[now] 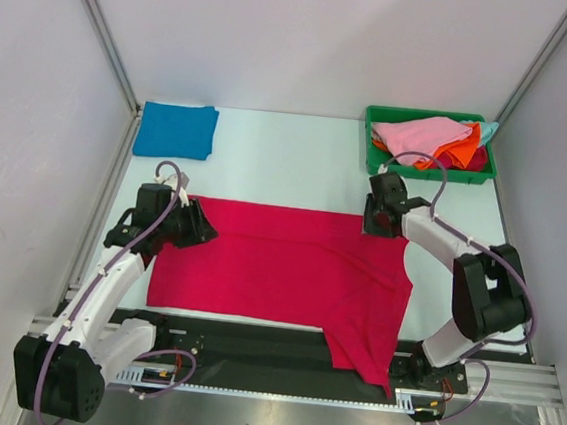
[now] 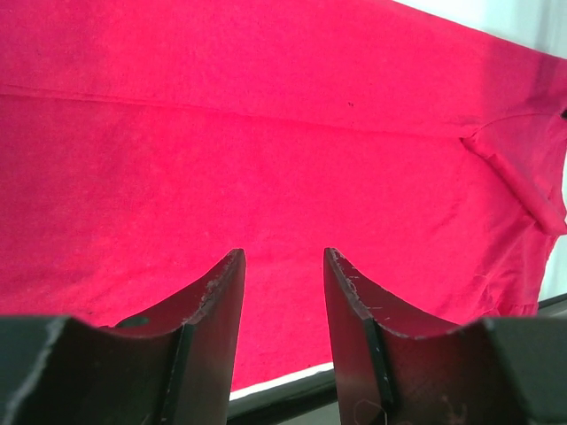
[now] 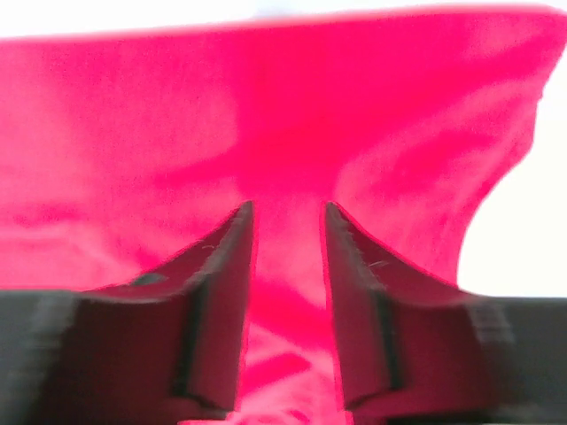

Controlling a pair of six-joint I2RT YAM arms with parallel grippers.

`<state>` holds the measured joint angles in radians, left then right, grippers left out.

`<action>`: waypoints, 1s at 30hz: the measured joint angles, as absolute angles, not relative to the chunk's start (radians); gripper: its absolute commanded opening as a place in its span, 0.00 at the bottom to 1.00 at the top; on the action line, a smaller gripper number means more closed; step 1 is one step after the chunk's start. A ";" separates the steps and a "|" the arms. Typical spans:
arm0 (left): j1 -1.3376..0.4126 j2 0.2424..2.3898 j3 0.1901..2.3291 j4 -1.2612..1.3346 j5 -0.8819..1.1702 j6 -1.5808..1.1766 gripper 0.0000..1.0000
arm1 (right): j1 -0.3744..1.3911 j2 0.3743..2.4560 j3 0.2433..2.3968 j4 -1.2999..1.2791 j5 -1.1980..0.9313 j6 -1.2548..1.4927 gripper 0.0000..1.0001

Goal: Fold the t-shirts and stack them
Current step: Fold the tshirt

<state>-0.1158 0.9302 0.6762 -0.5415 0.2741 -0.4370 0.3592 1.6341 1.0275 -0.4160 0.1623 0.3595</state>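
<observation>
Two grippers stand at the far corners of the crimson t-shirt [image 1: 279, 262], which lies spread flat between them. On the left gripper [image 2: 283, 257] the jaws are partly parted, with nothing in the gap. On the right gripper [image 3: 288, 208] the jaws are apart and a cloth ridge runs into the gap; blur hides any pinch. A folded blue t-shirt [image 1: 176, 130] lies beyond the left gripper. A green bin [image 1: 414, 113] holding a pink t-shirt [image 1: 421, 135] and an orange t-shirt [image 1: 474, 142] sits just beyond the right gripper.

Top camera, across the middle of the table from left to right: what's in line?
left end effector → crimson shirt → right end effector
</observation>
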 measured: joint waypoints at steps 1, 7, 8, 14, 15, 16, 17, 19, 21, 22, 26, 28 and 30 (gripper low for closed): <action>-0.118 0.930 0.676 -0.542 0.274 -0.437 0.46 | 0.378 1.614 1.028 -0.433 0.175 0.355 0.47; -0.123 0.925 0.673 -0.541 0.274 -0.437 0.46 | 0.553 1.390 0.964 -0.554 0.230 0.374 0.39; -0.123 0.924 0.671 -0.540 0.275 -0.437 0.46 | 0.578 1.352 0.947 -0.561 0.229 0.390 0.38; -0.125 0.920 0.667 -0.535 0.277 -0.437 0.46 | 0.598 1.280 0.829 -0.584 0.228 0.450 0.38; -0.125 0.920 0.667 -0.534 0.277 -0.437 0.46 | 0.598 1.290 0.817 -0.588 0.229 0.453 0.38; -0.125 0.920 0.667 -0.534 0.277 -0.437 0.46 | 0.598 1.302 0.809 -0.593 0.228 0.455 0.38; -0.125 0.920 0.667 -0.533 0.277 -0.437 0.46 | 0.598 1.316 0.804 -0.593 0.228 0.456 0.40; -0.125 0.920 0.667 -0.534 0.277 -0.437 0.46 | 0.598 1.343 0.798 -0.593 0.229 0.456 0.41; -0.125 0.920 0.667 -0.533 0.277 -0.437 0.47 | 0.598 1.370 0.797 -0.590 0.231 0.455 0.43; -0.125 0.919 0.667 -0.534 0.277 -0.437 0.46 | 0.598 1.384 0.797 -0.587 0.233 0.452 0.43; -0.125 0.915 0.667 -0.533 0.277 -0.437 0.46 | 0.598 1.436 0.796 -0.571 0.253 0.443 0.41; -0.125 0.915 0.667 -0.534 0.276 -0.437 0.46 | 0.598 1.464 0.796 -0.564 0.268 0.435 0.39; -0.125 0.915 0.667 -0.534 0.276 -0.437 0.46 | 0.598 1.488 0.796 -0.559 0.286 0.429 0.31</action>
<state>-0.1246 0.9154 0.6670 -0.5339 0.2764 -0.4370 0.5983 1.4876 0.7959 -0.5591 0.2863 0.4286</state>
